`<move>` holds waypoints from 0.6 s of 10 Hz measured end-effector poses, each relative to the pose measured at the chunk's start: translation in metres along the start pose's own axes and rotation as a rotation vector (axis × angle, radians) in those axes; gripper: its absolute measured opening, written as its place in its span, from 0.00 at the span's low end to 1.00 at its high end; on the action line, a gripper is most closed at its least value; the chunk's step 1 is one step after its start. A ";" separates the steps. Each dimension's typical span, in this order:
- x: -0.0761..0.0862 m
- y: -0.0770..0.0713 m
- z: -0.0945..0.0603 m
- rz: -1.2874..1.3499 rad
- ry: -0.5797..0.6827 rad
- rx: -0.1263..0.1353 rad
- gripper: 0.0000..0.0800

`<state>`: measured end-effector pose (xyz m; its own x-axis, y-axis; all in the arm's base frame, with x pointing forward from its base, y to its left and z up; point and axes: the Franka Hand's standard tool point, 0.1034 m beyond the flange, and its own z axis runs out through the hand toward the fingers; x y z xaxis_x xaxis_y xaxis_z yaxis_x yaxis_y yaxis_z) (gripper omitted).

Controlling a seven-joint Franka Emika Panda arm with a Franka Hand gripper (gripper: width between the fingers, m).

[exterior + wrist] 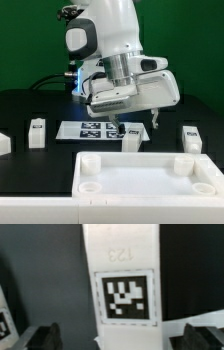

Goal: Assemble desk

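Note:
The white desk top [150, 182], with round sockets at its corners, lies flat at the front of the table. A short white leg [130, 140] lies just behind its far edge. My gripper [131, 128] hangs over this leg with one finger on each side. In the wrist view the leg [122, 286] shows a black-and-white tag, and the gripper [125, 339] straddles it. Its dark fingers [45, 336] stand apart from the leg, with a gap on both sides, so the gripper is open and holds nothing.
Another white leg [37, 132] lies at the exterior view's left and one [190, 137] at its right. A white piece [4, 145] shows at the left edge. The marker board [88, 128] lies behind the gripper on the black table.

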<state>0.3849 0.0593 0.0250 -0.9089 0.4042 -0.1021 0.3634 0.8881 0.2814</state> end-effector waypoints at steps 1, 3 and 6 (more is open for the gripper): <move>-0.006 0.006 -0.008 0.052 -0.021 -0.004 0.80; -0.024 0.019 -0.026 0.225 -0.076 0.015 0.81; -0.061 0.040 -0.043 0.686 -0.160 0.009 0.81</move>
<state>0.4457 0.0604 0.0839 -0.4334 0.9001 -0.0439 0.8459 0.4232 0.3246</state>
